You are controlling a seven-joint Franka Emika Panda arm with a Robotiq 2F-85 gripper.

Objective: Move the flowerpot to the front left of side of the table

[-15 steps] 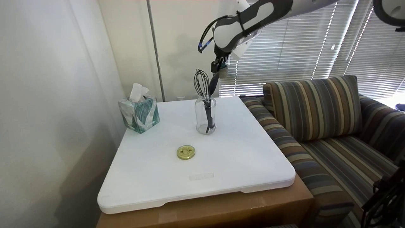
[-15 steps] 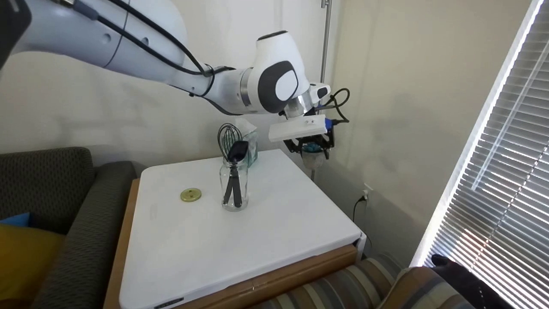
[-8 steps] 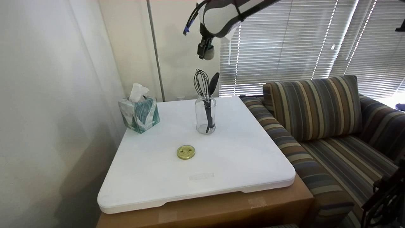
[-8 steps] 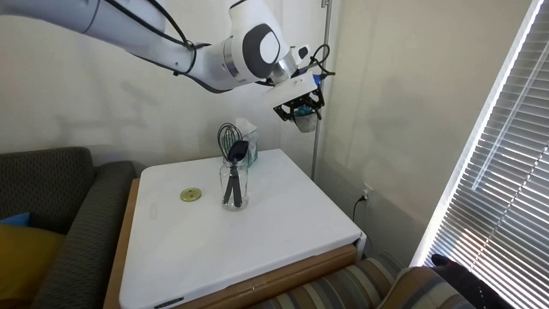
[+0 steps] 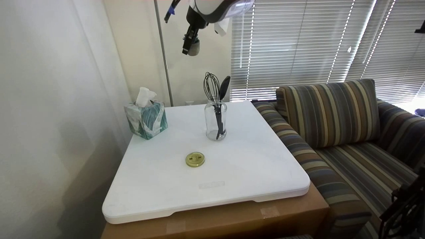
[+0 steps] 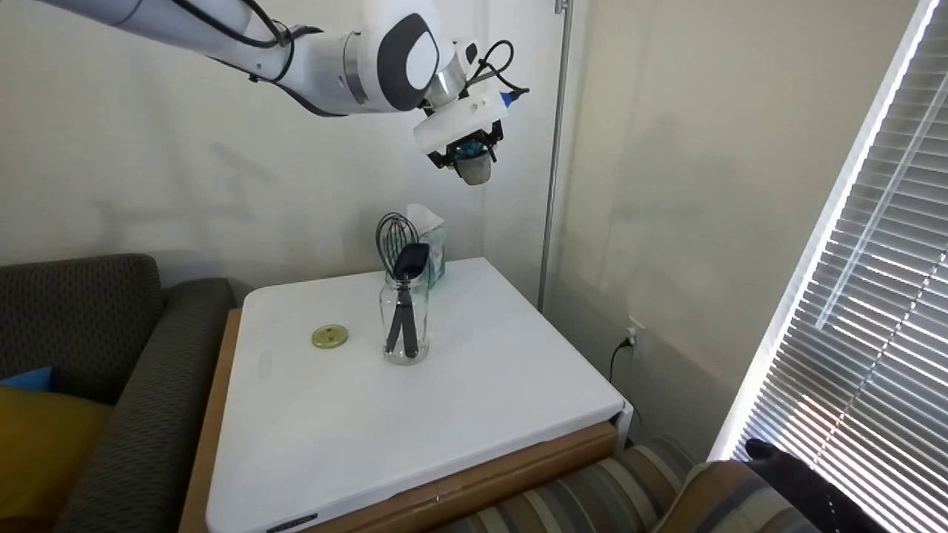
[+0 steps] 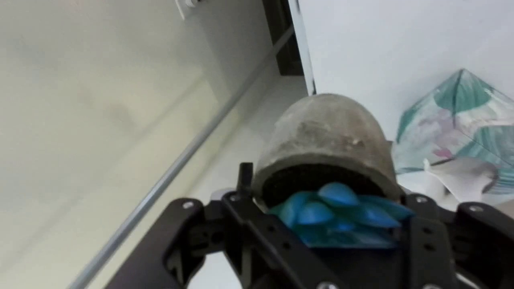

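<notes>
Pot [image 7: 327,130], grey, with blue-teal plant [image 7: 341,216] at its mouth: centre of the wrist view, upper middle of both exterior views; aloft, slightly tilted, base downward, well apart from the table [image 5: 159,189]. My claw [image 7: 323,190], black: closed as far as the pot allows, gripping it, a finger [image 7: 244,178] at each side. Table: white top, brown base. Upon it: jar [image 5: 210,121], clear glass, upright, holding whisk [image 5: 211,88] and black utensil [image 5: 224,87], heads above the rim; disc [image 5: 195,159], yellow, flat, below and left of the jar in an exterior view; tissue box [image 5: 146,121], teal and white, at the upper left of the table top there. Around: pole [image 6: 557,170], grey, right of my claw in an exterior view; dark sofa [image 6: 148,385] and yellow cushion [image 6: 48,451], lower left there; striped chair [image 5: 352,159], right of frame in an exterior view; blinds [image 5: 312,49], upper right.
</notes>
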